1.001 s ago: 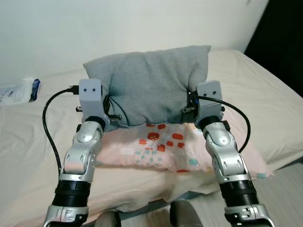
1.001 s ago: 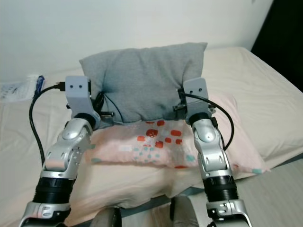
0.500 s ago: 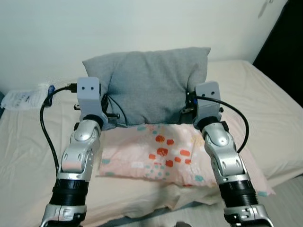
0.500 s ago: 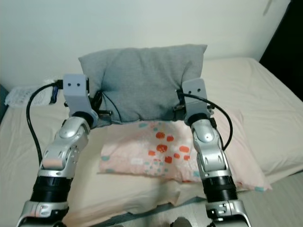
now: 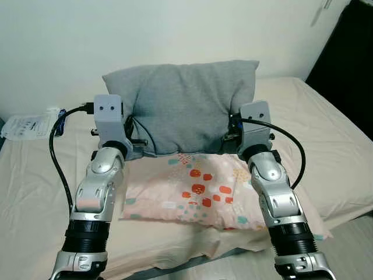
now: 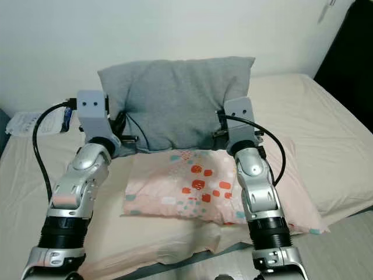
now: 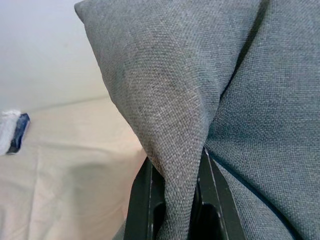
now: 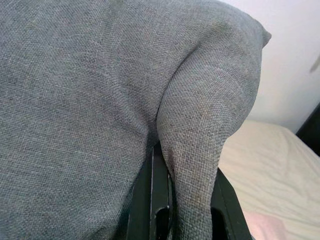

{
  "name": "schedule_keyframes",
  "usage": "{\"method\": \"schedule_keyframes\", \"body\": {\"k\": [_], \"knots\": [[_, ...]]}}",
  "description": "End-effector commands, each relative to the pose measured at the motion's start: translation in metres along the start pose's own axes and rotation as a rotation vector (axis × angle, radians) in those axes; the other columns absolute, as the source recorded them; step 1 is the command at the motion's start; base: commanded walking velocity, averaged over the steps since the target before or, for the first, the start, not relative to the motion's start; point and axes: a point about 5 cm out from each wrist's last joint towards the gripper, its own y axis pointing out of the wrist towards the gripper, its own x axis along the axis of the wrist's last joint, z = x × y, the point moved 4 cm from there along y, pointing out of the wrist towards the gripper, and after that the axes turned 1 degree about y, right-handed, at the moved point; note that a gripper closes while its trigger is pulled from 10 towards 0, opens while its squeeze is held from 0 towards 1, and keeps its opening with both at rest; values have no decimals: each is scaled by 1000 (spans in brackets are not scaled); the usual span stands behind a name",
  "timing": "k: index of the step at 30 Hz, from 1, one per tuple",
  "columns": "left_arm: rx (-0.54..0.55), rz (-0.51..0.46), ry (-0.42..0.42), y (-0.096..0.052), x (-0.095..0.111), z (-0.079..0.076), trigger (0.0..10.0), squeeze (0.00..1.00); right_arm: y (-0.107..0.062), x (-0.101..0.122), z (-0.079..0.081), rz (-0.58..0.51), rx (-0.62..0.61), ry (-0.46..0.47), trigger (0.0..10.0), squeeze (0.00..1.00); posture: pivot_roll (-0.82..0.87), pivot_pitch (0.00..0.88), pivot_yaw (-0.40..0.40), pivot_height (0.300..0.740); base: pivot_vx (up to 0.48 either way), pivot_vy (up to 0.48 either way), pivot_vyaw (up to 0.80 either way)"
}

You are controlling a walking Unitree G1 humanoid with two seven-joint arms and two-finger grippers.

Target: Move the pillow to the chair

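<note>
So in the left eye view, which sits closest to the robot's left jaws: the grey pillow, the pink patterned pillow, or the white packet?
1. Grey pillow: clamped in the left gripper.
2. Pink patterned pillow: on the bed just below.
3. White packet: far out to the left, near the wall.

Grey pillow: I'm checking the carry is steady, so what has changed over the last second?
The view has backed off from the bed, showing more mattress; that is camera motion. The grey pillow stays pinched at each side by the left gripper and right gripper, above the patterned pillow.
</note>
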Motion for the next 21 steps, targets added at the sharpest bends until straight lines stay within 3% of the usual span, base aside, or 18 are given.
{"method": "schedule_keyframes", "body": {"k": [1, 9, 21], "knots": [[-17, -49, 13, -3, 5, -4, 10000, 0, -2, 3, 9, -9, 37, 32, 10000, 0, 0, 108, -4, 740, 0, 0, 0], [-42, -44, -6, -7, 1, -12, 10000, 0, -4, -4, 14, 14, 43, 13, 10000, 0, 6, 106, 2, 740, 0, 0, 0], [-18, -24, -13, -6, -3, -8, 10000, 0, -6, -6, 18, 20, 50, 3, 10000, 0, 10, 106, 8, 740, 0, 0, 0]]}}
